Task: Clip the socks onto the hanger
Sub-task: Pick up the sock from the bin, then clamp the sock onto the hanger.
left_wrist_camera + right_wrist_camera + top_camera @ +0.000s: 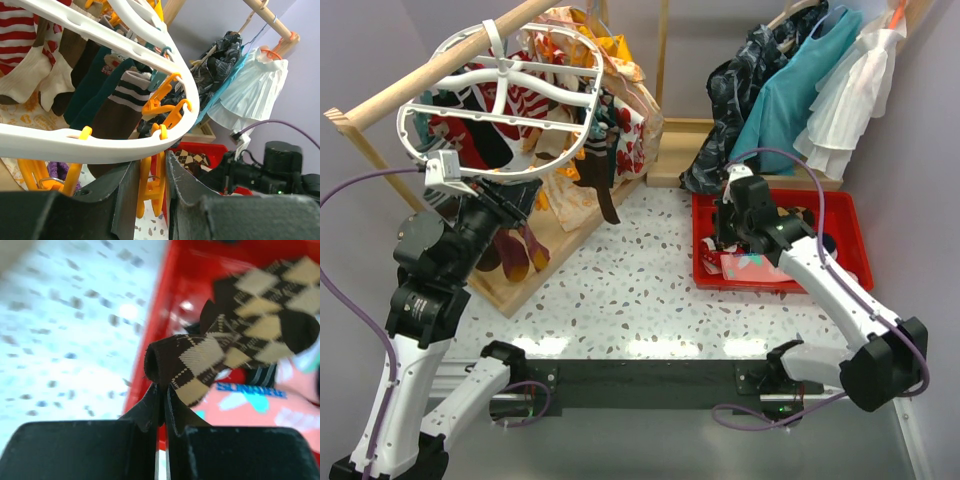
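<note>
I see the pale speckled worktop (640,290) carrying 1 red bin (845,222) on its right side, a wooden rack base (515,290) along its left, and another wooden base (682,165) at the back.

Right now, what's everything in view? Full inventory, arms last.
White plastic oval hanger: one, on left wooden rail
Plastic clips: many, orange and teal, along hanger
Clipped socks: several, striped, brown, teal, under hanger
Brown-cream argyle sock: one, over bin
Red plastic bin: one, table's right
Dresses: teal, white, back right
Floral cloth: orange-red, behind hanger
Speckled table: one, white
Left gripper: shut on orange clip
Right gripper: shut on argyle sock
</note>
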### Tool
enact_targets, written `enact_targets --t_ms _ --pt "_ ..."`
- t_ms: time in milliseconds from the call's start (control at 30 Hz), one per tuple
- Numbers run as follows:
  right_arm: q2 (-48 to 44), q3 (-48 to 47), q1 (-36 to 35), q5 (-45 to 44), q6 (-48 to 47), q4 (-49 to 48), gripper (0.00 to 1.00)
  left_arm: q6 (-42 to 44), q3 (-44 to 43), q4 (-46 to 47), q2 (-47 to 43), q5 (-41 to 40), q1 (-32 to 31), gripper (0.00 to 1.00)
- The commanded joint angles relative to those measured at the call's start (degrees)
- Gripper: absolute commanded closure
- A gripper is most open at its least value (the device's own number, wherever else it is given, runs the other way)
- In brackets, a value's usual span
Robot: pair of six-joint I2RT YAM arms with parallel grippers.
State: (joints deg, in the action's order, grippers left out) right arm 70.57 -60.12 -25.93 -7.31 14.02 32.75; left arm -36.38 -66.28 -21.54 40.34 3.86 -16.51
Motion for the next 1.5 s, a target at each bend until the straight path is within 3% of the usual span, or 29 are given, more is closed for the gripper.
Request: enact_targets --t_ms 0,233,600,867,1467 --pt "-3.2 -5.0 -0.3 12.7 0.9 -2.6 1.0 0.5 -1.9 0.9 0.7 1.6 0.3 1.0" --pt "-2.4 -10.1 -5.6 21.9 6.0 -8.0 1.0 0.2 -1.6 1.2 1.1 2.2 0.3 1.0" --pt "5.8 -23.4 -21.5 21.5 13.0 -15.9 1.0 -0.4 -1.5 1.8 1.6 2.9 0.3 1.0" --pt "14.9 -30.8 -29.3 20.1 16.0 -20.0 1.0 -0.7 -1.0 2.3 1.2 3.2 0.3 1.0" --pt "23.2 -40.0 -34.1 20.5 17.7 -22.6 1.0 0.7 0.5 2.5 1.0 3.0 0.3 1.0"
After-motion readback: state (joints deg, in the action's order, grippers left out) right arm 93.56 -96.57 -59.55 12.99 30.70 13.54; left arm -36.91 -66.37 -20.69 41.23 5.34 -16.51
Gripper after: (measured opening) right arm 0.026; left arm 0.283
